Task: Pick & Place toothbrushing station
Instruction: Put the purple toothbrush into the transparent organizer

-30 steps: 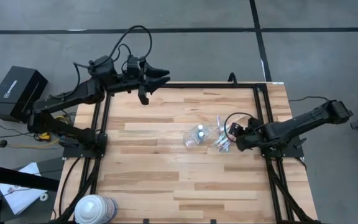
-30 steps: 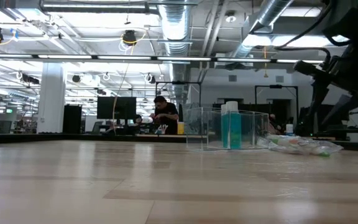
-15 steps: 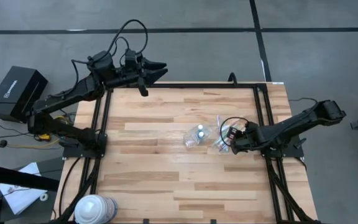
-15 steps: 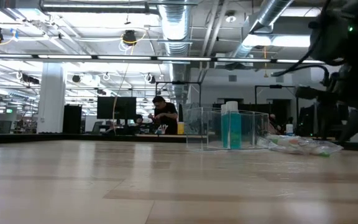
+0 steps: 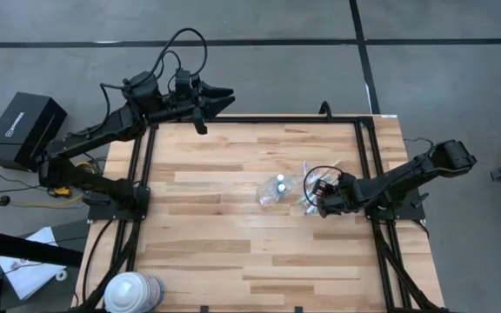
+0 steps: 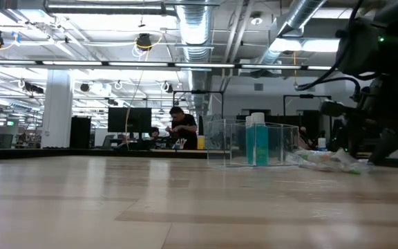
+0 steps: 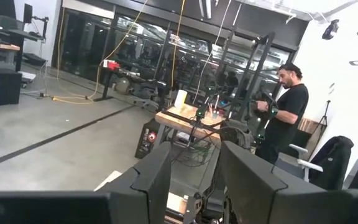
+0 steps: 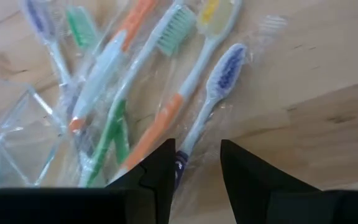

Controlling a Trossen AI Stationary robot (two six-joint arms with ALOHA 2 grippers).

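Note:
Several thin toothbrushes (image 8: 166, 74) in clear wrapping lie flat on the wooden table (image 5: 216, 226), right of centre (image 5: 310, 189). A see-through cup (image 5: 272, 189) stands beside them on their left, with blue tubes with white ends (image 6: 256, 142) upright inside. My right gripper (image 8: 194, 149) is open, low over the near ends of the brush handles (image 5: 318, 207). One blue-headed brush's handle runs into the gap between its fingers. I cannot tell that they touch it. My left gripper (image 5: 220, 94) is open and empty, raised at the table's far left edge.
A big white-and-blue roll (image 5: 133, 291) stands at the near left corner. Black frame rails (image 5: 368, 156) run along the table's sides. A black box (image 5: 24, 126) sits off the table's left. People (image 7: 284, 118) stand in the room beyond.
My right gripper has gone down, ending low over the toothbrushes. My left gripper has drawn back a little toward the far edge. The brushes and the cup have stayed in place.

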